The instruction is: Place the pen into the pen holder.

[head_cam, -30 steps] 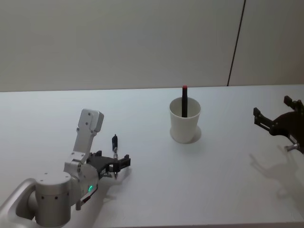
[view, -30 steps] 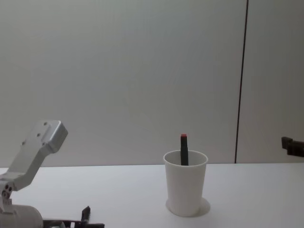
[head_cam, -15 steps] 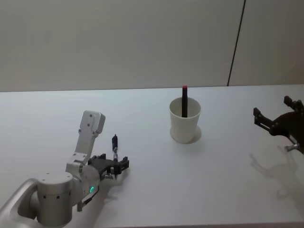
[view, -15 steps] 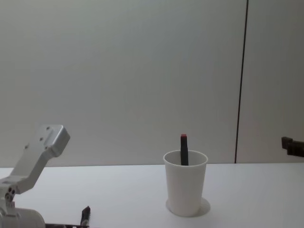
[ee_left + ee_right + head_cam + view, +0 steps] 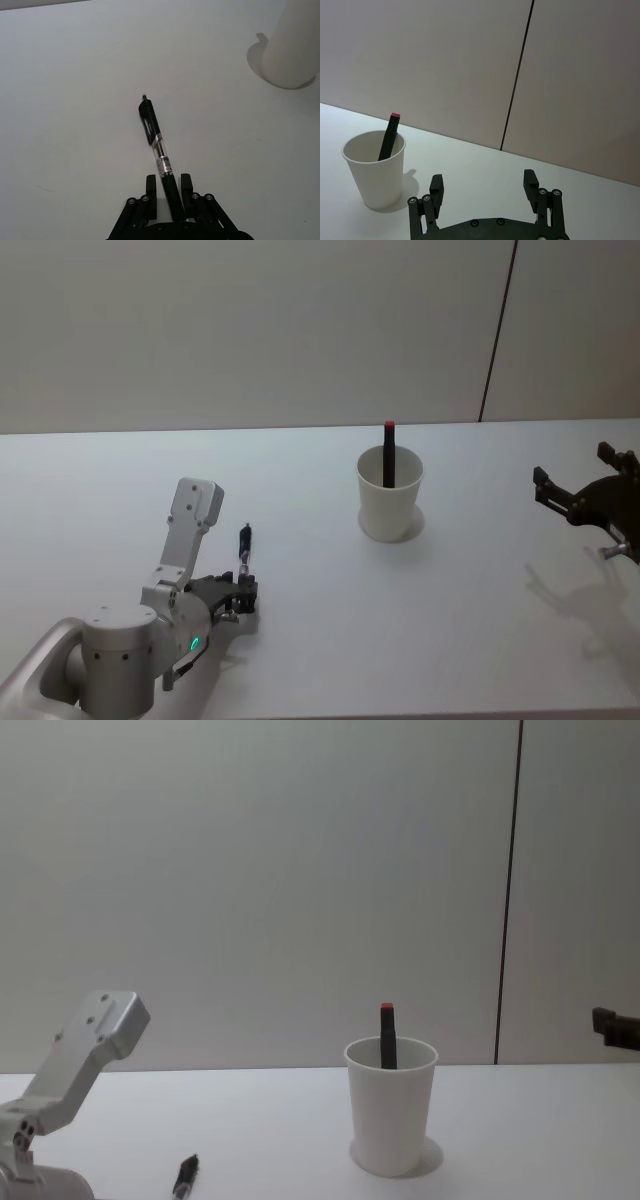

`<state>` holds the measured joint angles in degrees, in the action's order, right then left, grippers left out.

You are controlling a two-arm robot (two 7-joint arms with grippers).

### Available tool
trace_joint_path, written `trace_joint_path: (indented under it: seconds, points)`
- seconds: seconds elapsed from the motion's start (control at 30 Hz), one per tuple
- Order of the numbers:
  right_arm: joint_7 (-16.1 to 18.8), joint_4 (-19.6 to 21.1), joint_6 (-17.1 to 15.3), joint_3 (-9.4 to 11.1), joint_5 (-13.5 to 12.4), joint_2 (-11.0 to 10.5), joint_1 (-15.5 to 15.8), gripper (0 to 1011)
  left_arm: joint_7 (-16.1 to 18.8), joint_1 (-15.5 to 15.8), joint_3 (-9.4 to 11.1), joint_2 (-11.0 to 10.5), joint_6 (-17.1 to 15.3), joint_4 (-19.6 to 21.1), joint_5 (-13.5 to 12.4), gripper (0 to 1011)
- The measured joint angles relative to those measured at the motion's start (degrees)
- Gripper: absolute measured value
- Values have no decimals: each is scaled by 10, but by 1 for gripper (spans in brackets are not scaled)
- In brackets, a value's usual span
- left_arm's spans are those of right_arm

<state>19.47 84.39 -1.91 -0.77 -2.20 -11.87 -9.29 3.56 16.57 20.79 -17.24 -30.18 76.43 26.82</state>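
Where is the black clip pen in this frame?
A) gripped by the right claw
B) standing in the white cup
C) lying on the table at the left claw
C: the black pen lies on the table with one end at the left claw, apart from the pen holder; the right claw hangs open far right.

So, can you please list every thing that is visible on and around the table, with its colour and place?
pen: one, black with a clear middle, lying on the table, left of the pen holder
pen holder: one, white paper cup, upright mid-table
second pen: one, dark with red top, standing in the pen holder
table: one, white
wall: one, pale, behind the table
left gripper: one, black, at the pen's end
right gripper: one, black, fingers open, above the table's right side
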Motion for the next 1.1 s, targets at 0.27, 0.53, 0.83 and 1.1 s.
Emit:
trace_joint_path:
  seconds: [0.27, 0.53, 0.83, 1.1]
  points:
    - [0, 0, 0, 0, 0, 0, 0, 1001, 5, -3, 0, 1, -7, 4, -2, 143]
    - [0, 0, 0, 0, 0, 0, 0, 1001, 11, -9, 0, -1, -12, 14, -7, 129]
    - [0, 0, 0, 0, 0, 0, 0, 1002, 24, -21, -3, -10, -4, 40, -25, 129]
    - [0, 0, 0, 0, 0, 0, 0, 1001, 23, -34, -7, -24, 13, 75, -55, 129]
